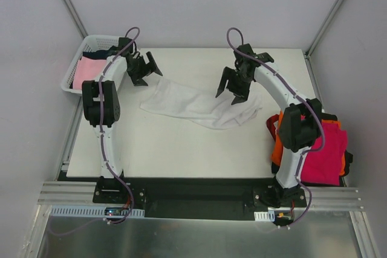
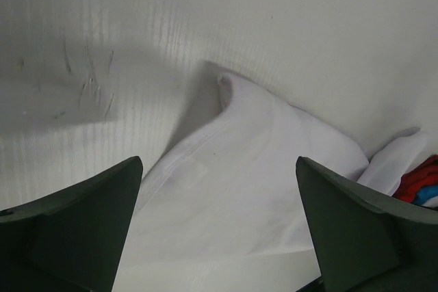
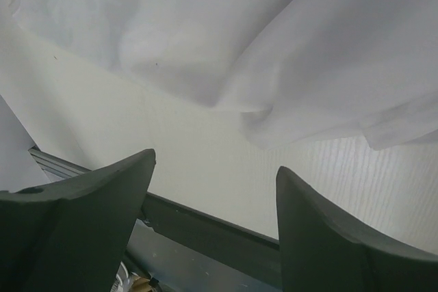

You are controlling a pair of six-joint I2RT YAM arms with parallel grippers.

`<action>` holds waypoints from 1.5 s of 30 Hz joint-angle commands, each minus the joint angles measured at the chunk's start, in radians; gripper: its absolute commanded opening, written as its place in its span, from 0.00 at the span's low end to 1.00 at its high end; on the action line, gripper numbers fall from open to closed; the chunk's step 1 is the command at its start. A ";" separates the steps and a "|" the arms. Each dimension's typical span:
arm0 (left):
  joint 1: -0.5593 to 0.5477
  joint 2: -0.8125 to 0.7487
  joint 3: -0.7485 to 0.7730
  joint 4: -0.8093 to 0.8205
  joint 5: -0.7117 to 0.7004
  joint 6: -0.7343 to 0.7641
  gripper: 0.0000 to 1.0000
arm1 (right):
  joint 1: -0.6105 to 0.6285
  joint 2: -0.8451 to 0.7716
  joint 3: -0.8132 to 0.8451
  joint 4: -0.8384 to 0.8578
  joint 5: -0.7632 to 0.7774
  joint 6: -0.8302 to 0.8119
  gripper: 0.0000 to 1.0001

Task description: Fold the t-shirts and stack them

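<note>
One white t-shirt [image 1: 192,103] is lying stretched far-left to near-right on the counter [image 1: 181,149]; left hand [image 1: 145,70] and right hand [image 1: 233,92] (both empty) are gaping apart.

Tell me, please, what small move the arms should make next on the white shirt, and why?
Probably lower the left gripper and the right gripper, both open, onto the ends of the white t-shirt and pinch. It lies rumpled on the table, and neither holds cloth, so it must be gripped before spreading flat.

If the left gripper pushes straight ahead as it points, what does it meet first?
Probably the white t-shirt, lying directly ahead between the left gripper's open fingers; how far off is unclear.
</note>
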 commanded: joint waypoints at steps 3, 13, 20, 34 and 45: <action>0.028 0.096 0.144 0.013 0.117 0.030 0.95 | 0.012 0.039 0.068 -0.038 -0.045 -0.018 0.75; 0.016 0.168 0.170 0.035 0.243 -0.005 0.93 | 0.015 0.111 0.131 -0.060 -0.066 -0.019 0.74; -0.030 0.162 0.133 0.052 0.264 0.007 0.89 | 0.018 0.120 0.125 -0.061 -0.075 -0.024 0.74; -0.057 0.159 0.116 0.059 0.218 -0.010 0.42 | 0.031 0.099 0.060 -0.046 -0.078 -0.032 0.74; -0.057 0.016 0.044 0.059 0.129 -0.053 0.00 | 0.043 0.100 0.059 -0.049 -0.086 -0.045 0.73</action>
